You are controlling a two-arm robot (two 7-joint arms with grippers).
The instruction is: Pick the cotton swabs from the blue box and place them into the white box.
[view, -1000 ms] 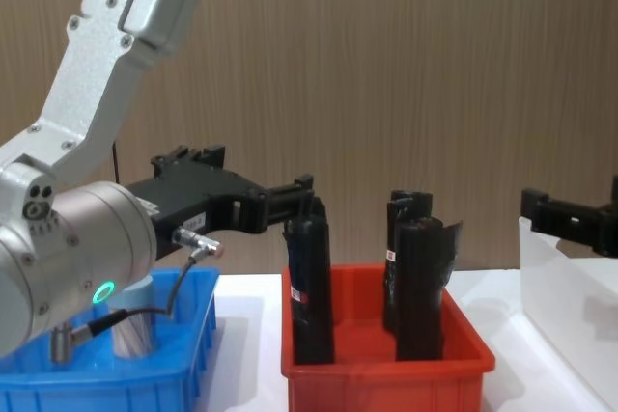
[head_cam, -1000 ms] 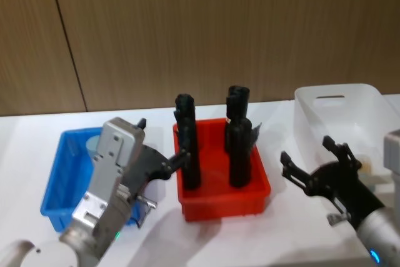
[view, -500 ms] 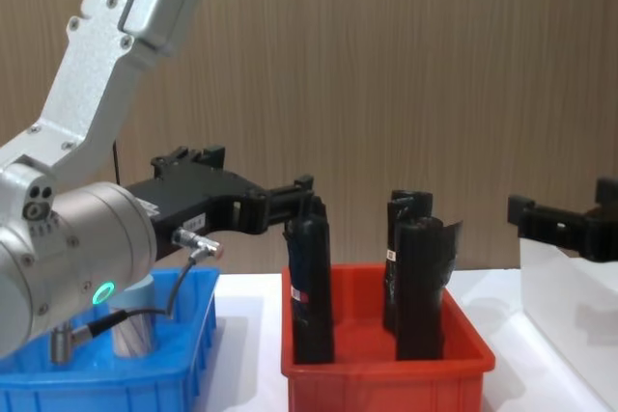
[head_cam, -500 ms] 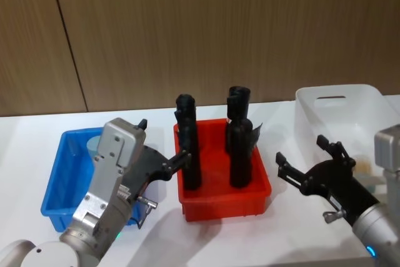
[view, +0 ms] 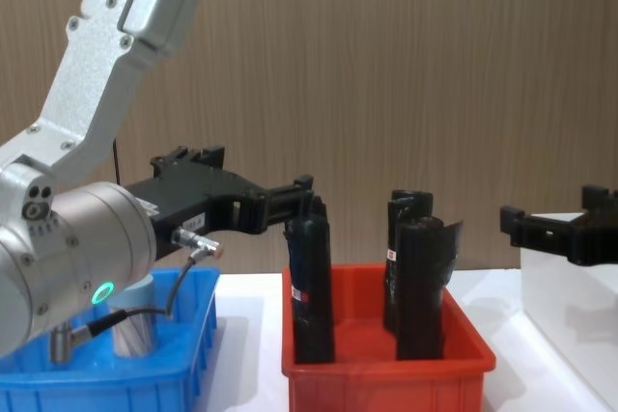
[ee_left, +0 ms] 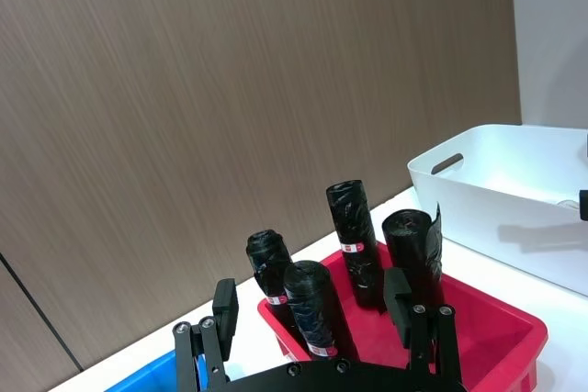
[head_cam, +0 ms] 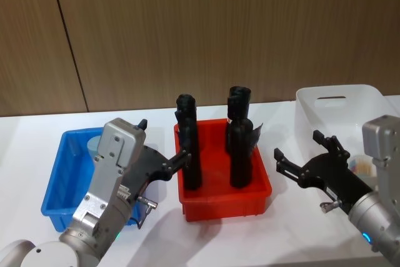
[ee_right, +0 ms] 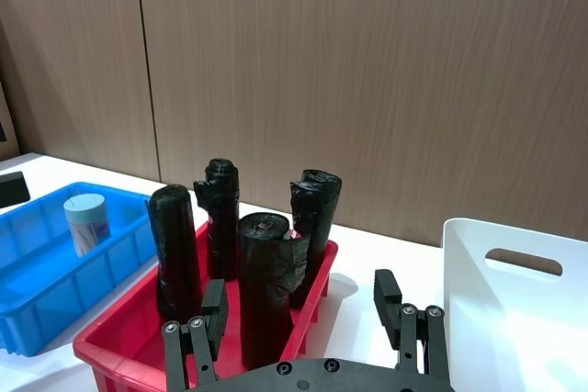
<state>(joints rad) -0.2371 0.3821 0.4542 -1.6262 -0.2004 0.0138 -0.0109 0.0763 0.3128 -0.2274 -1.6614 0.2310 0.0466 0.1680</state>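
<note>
On the white tabletop before the wood-panelled wall, I have the left gripper [head_cam: 162,139] hovering with fingers apart at the seam between the blue box [head_cam: 53,173] and the red bin [head_cam: 225,207]. Its forward finger is just beside the nearest of four upright black rolls [head_cam: 189,154]. That, in my judgement, is the hazard: a careless swing down toward the box could clip the roll and tip it, or drag the red bin.

The right gripper [head_cam: 297,144], fingers also spread and holding nothing, hangs between the red bin and the white box [head_cam: 375,101]. A reach across from that side would have to clear the rolls.

One jar of cotton swabs [ee_right: 86,218] stands upright at the far end of the blue box, near the wall. The left arm hides part of it from the head camera, so a blind descent may miss its lid.

Something pale lies low in the white box. I cannot tell what.
</note>
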